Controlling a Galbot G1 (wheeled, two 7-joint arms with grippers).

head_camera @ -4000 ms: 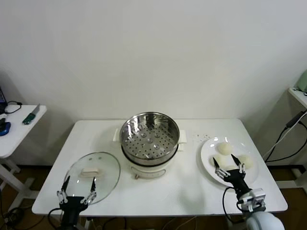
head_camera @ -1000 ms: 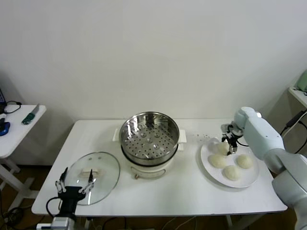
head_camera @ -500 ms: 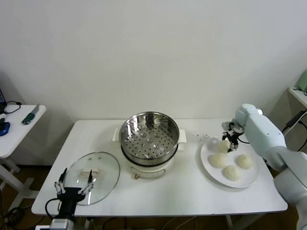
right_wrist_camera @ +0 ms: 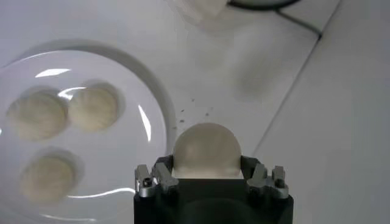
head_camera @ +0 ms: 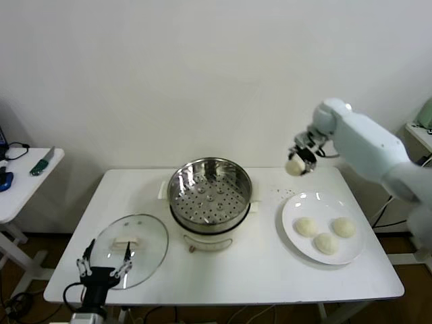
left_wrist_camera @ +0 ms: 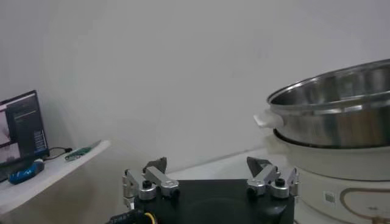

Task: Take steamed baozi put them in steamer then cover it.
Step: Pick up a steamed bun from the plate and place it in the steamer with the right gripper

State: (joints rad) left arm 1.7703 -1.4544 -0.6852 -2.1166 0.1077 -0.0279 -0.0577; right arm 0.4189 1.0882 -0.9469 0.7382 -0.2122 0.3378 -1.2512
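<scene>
Your right tool (head_camera: 298,162) is raised in the air above the worktop (head_camera: 236,270), over the strip between the steamer (head_camera: 209,194) and the white plate (head_camera: 301,246), toward the far edge. Its fingers are pinching one steamed baozi (head_camera: 294,167); in the right wrist view that bun (right_wrist_camera: 206,150) sits clamped between the two fingers (right_wrist_camera: 159,178) of the right tool (right_wrist_camera: 210,176), with the plate (right_wrist_camera: 149,122) well below it.

The three remaining baozi (head_camera: 326,242) lie on the white plate near the right edge of the worktop. Two rest side by side and the third sits toward the near edge, close to both. From the right wrist camera you see the same three buns (right_wrist_camera: 92,108) grouped on the plate.

The steamer stands at the centre of the worktop on its white pot base (head_camera: 212,237). The perforated floor is exposed and holds no buns. In the left wrist view the steamer (left_wrist_camera: 332,112) shows as a steel rim over the white base.

The glass lid (head_camera: 130,248) lies flat on the worktop near the left corner of the near edge.

Your left tool (head_camera: 104,267) is parked at the near edge, just beside the lid, with its fingers spread and holding nothing. The left wrist view confirms the left tool (left_wrist_camera: 210,179) with fingers apart.

A small side table (head_camera: 27,179) stands beyond the left edge of the worktop.
</scene>
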